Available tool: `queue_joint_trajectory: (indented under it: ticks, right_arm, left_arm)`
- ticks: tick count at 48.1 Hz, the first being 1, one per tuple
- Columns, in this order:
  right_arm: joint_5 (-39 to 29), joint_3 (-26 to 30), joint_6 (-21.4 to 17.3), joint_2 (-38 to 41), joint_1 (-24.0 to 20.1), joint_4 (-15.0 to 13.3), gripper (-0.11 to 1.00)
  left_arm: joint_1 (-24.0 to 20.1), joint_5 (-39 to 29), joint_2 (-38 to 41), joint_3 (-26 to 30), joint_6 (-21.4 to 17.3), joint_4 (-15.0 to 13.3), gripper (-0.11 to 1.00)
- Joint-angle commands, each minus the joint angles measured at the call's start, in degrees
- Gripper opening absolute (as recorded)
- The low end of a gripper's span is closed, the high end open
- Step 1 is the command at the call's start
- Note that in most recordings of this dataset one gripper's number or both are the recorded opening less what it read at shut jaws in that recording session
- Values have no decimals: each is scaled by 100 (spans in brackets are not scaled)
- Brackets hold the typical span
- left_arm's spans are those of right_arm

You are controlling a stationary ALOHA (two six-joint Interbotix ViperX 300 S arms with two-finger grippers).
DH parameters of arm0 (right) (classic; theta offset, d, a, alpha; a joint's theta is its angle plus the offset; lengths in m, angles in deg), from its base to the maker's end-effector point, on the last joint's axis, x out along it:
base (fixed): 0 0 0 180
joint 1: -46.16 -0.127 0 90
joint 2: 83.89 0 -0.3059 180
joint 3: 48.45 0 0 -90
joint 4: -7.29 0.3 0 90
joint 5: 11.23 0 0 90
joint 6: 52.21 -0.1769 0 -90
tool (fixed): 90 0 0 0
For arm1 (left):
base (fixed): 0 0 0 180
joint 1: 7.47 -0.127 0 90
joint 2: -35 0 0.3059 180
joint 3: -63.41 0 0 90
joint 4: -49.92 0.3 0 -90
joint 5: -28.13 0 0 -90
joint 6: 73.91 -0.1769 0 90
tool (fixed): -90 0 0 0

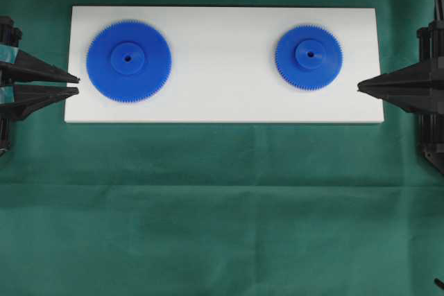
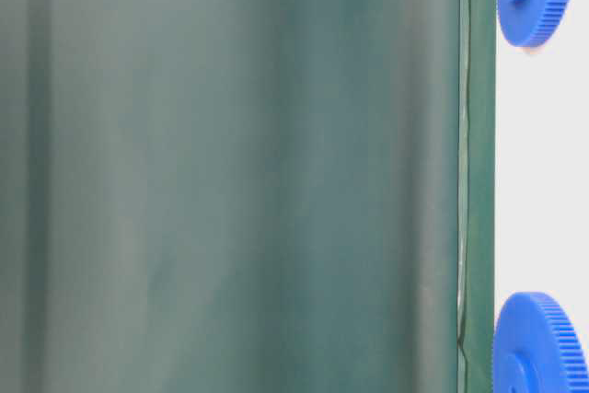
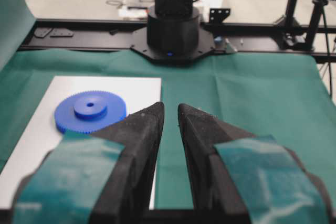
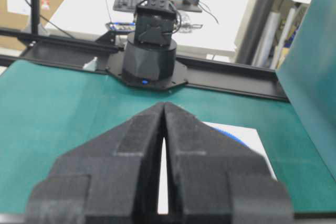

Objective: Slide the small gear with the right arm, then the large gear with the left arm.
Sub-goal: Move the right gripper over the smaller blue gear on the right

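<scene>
The large gear [image 1: 129, 60] lies flat on the left part of a white board [image 1: 222, 105]. The small gear [image 1: 309, 57] lies flat on the right part and is also seen far along the board in the left wrist view [image 3: 90, 111]. My left gripper [image 1: 76, 84] [image 3: 170, 106] hovers at the board's left end, open by a narrow gap with nothing in it. My right gripper [image 1: 359, 86] [image 4: 164, 104] points at the board's right end, shut and empty, a little in front of the small gear. A blue gear sliver [image 4: 234, 136] peeks past its finger; I cannot tell which gear.
Green cloth [image 1: 222, 206] covers the table around the board. A green backdrop [image 2: 230, 172] hangs behind the table. The opposite arm's base [image 3: 173, 24] [image 4: 149, 51] stands at each far end. Between the two gears lies a bare stretch of board [image 1: 222, 53].
</scene>
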Motion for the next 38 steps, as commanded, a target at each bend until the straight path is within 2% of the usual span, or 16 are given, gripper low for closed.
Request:
queue_joint_trajectory:
  ticks: [1, 3, 9, 15, 28, 32, 38]
  right_arm:
    - [44, 114, -26, 26, 44, 18, 50]
    - [44, 105, -26, 26, 88, 18, 50]
    - [26, 79, -53, 18, 237, 26, 50]
    - [-62, 79, -141, 9, 580, 26, 50]
    - [-519, 149, -185, -97, 1837, 26, 50]
    - [-642, 176, -264, -79, 2048, 26, 50]
    - [-896, 193, -369, -18, 2109, 18, 50]
  left_arm:
    - [-26, 44, 18, -18, 0, -88, 24]
    - [-26, 44, 18, -35, 0, -88, 21]
    - [-35, 0, 44, -53, 0, -88, 0]
    - [-97, -97, 44, -62, 0, -88, 0]
    - [-563, -316, 44, -62, 9, -88, 0]
    - [-642, -343, 44, -62, 9, -97, 0]
    - [-686, -343, 44, -70, 9, -97, 0]
